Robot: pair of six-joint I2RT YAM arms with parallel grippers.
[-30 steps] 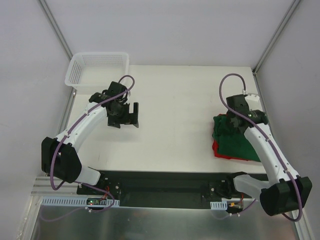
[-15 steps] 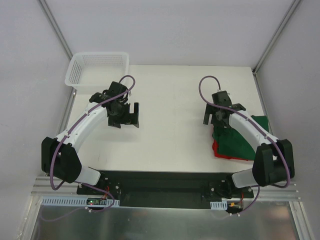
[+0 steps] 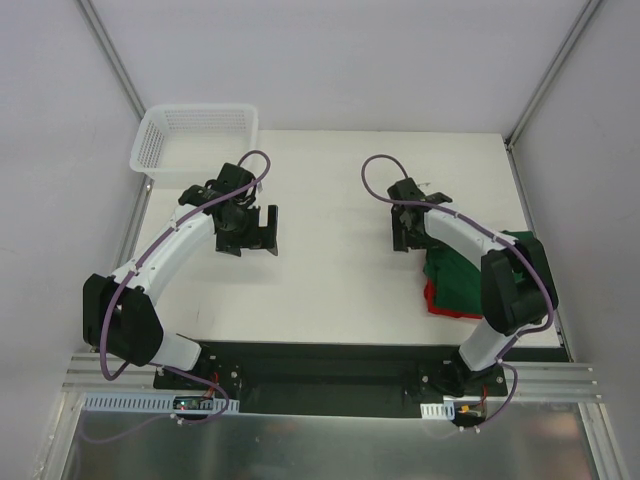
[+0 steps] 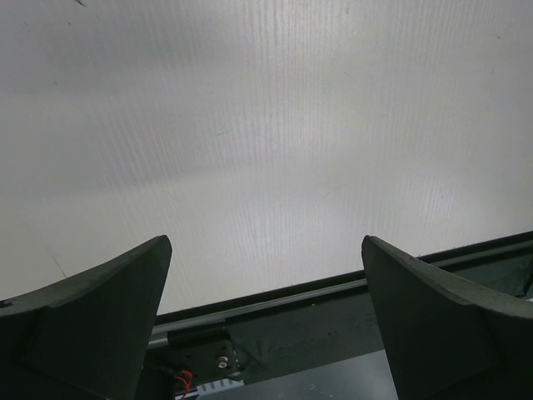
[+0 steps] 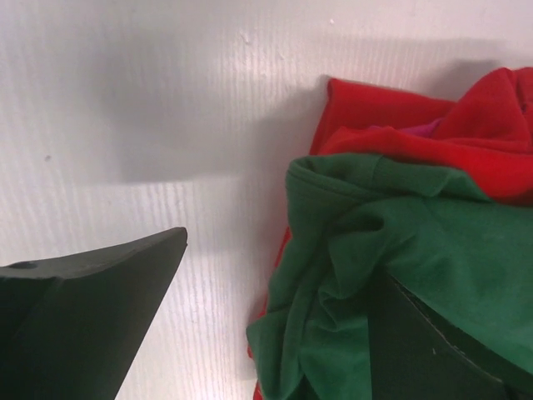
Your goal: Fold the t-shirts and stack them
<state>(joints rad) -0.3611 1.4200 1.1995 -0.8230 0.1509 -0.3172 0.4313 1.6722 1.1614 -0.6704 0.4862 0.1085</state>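
The dark green t-shirt (image 3: 468, 278) lies crumpled on top of the red t-shirt (image 3: 433, 298) at the right side of the table. In the right wrist view the green shirt (image 5: 400, 250) is bunched over the red shirt (image 5: 391, 108). My right gripper (image 3: 408, 232) is open and holds nothing, at the pile's far-left corner. In its wrist view the right gripper (image 5: 283, 267) has the green shirt's edge under its right finger (image 5: 441, 358). My left gripper (image 3: 258, 232) is open and empty over bare table at the left, as the left wrist view (image 4: 265, 250) shows.
A white mesh basket (image 3: 195, 135) stands at the back left corner of the table (image 3: 330, 200). The dark base rail (image 4: 333, 317) runs along the near edge. Frame posts stand at both back corners.
My right arm has swung left, carrying its gripper from over the shirt pile to the pile's far-left corner. The shirts stay put. The left arm has not moved.
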